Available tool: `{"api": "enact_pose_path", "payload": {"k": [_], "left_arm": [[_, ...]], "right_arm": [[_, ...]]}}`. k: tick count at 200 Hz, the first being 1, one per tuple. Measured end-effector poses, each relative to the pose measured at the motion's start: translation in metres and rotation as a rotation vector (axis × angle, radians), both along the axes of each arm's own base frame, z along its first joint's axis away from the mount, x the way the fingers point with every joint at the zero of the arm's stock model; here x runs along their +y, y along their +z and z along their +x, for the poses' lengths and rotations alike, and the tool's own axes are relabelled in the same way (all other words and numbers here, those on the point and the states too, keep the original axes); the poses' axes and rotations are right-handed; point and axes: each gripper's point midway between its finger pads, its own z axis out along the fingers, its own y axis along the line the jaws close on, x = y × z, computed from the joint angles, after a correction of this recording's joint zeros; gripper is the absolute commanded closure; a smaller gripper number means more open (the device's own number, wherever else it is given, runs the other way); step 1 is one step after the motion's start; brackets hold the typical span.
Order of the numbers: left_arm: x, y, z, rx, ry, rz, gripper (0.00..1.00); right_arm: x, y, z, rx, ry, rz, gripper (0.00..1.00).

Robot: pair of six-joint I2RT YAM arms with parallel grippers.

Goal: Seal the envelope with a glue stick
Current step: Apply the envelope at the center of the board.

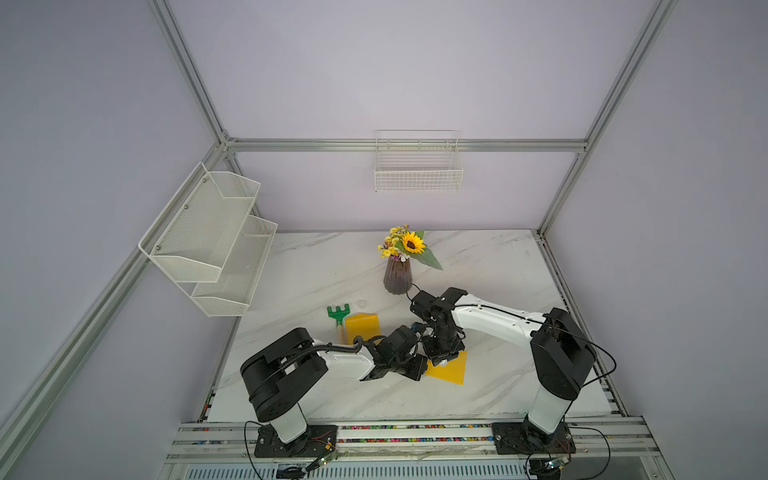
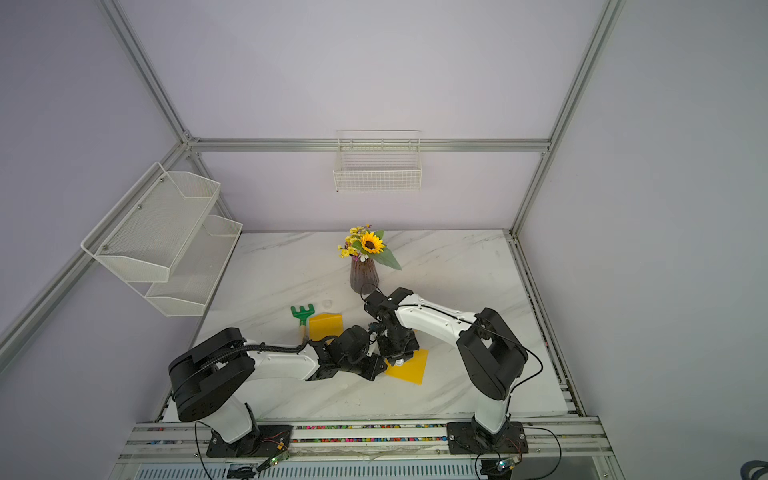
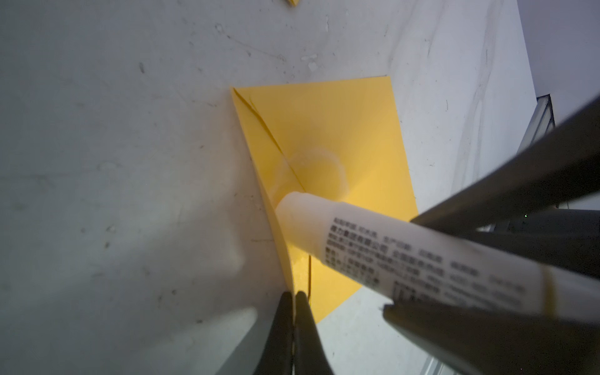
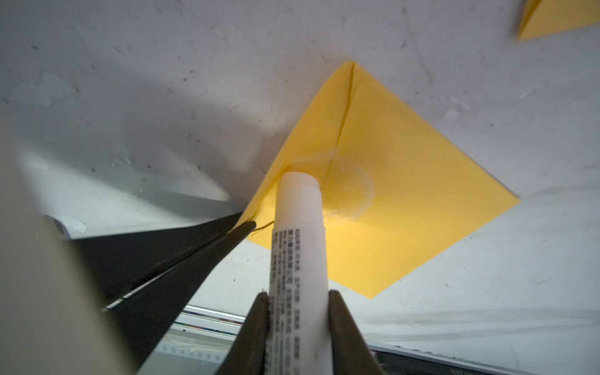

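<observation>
- The right gripper (image 4: 298,297) is clamped on the glue stick (image 4: 298,233), whose narrow tip presses on the yellow envelope (image 4: 406,194) at the flap's slanted edge.
- A pale ring of glue smear (image 4: 357,188) lies on the paper just beside the tip.
- The left gripper (image 3: 294,295), fingers together, pinches the envelope's raised edge close beside the stick.
- In both top views the two wrists cover part of this envelope; its right side shows.
- Well apart on the marble table (image 1: 316,270) lies a second yellow envelope (image 1: 362,326), just beside a green toy rake (image 1: 338,313).
- A vase of flowers (image 1: 397,276) stands behind the arms.
</observation>
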Motion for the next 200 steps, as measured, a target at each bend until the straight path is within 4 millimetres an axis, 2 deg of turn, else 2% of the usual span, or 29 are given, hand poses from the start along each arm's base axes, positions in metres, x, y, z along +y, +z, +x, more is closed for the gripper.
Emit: {"api": "enact_pose_path", "payload": {"k": [58, 98, 153, 200], "left_arm": [[0.0, 0.0, 0.0, -0.003, -0.002, 0.001, 1.0], [0.0, 0.0, 0.0, -0.003, -0.002, 0.001, 1.0], [0.002, 0.0, 0.001, -0.005, 0.003, 0.008, 1.0], [0.01, 0.001, 0.004, -0.03, 0.007, 0.07, 1.0]], "right_arm": [[-0.019, 0.0, 0.003, -0.02, 0.035, -0.133, 1.0], [-0.019, -0.001, 0.017, -0.044, 0.045, -0.195, 1.0], [0.01, -0.001, 0.017, -0.019, -0.015, -0.013, 1.0], [0.007, 0.009, 0.018, -0.005, -0.099, 0.133, 1.0]]}}
